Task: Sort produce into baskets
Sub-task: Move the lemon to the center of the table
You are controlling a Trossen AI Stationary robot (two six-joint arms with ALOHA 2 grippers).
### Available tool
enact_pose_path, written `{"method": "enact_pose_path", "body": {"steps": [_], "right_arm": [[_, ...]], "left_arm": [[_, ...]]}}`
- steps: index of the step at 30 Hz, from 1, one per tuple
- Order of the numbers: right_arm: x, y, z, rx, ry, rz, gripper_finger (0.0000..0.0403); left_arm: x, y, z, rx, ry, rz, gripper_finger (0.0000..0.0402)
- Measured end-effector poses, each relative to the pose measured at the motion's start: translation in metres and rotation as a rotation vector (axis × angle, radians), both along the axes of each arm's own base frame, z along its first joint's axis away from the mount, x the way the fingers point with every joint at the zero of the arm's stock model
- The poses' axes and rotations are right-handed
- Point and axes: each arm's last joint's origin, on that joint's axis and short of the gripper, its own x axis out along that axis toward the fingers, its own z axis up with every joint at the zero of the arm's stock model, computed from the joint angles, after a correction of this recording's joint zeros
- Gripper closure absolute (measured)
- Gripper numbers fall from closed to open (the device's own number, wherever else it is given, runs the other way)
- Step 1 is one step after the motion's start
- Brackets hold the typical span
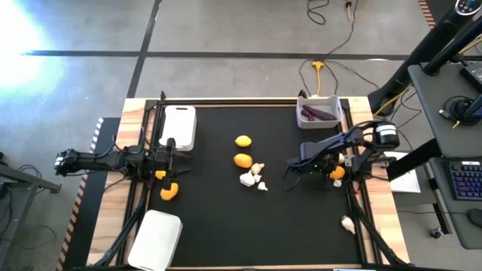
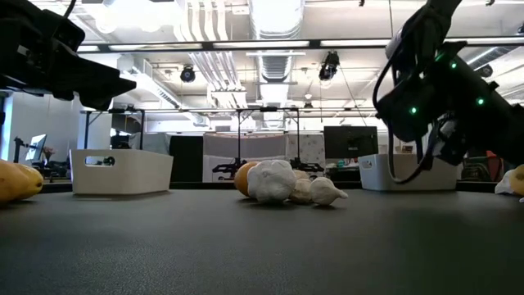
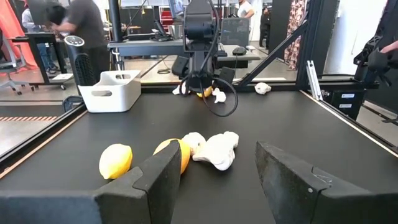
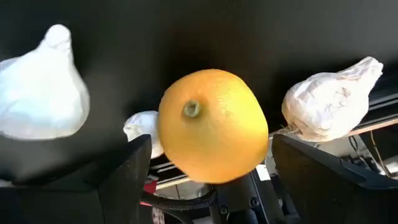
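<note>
- An orange is sitting right in front of the right wrist camera, between the right tool's [image 4: 208, 163] two dark fingers, which are standing spread to either side of it; I cannot tell whether they are touching it.
- The black counter [image 1: 218, 218] is lying wide under both arms, with wood strips showing at its edges.
- The right arm is reaching in from the counter's right side, its tool hanging over that orange [image 1: 337, 173] near the right edge.
- The left arm is stretching in from the left, and the left tool [image 3: 221, 171] is standing released and empty, pointing across the counter toward the middle cluster.
- Three white baskets are sitting at the counter's edges: one [image 1: 180, 126] at the far left, one [image 1: 157, 237] at the near left, and one [image 1: 321, 111] at the far right holding dark purple pieces [image 1: 318, 114].
- A lemon and an orange are lying at mid-counter, one just behind the other.
- An orange fruit [image 1: 170, 191] is lying just beside the left tool, on the near side.
- Whitish lumpy pieces [image 1: 253, 177] are clustering just beside the mid-counter orange.
- One more whitish piece [image 1: 348, 223] is lying near the right edge, well apart from the cluster.
- A person is standing in the room beyond the counter.
</note>
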Motion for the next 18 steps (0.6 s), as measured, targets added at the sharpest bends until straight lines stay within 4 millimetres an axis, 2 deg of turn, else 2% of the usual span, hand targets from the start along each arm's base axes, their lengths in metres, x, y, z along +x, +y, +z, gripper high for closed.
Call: {"method": "enact_pose_path", "body": {"steps": [9, 18], "right_arm": [[-0.0004, -0.0009, -0.0095, -0.043, -0.008, 0.001, 0.0087], [0.0026, -0.001, -0.0058, -0.048, -0.02, -0.006, 0.018]], "left_arm": [[0.0, 0.0, 0.0, 0.0, 0.0, 0.0, 0.0212], [0.0, 0.0, 0.0, 0.0, 0.0, 0.0, 0.0212]]}}
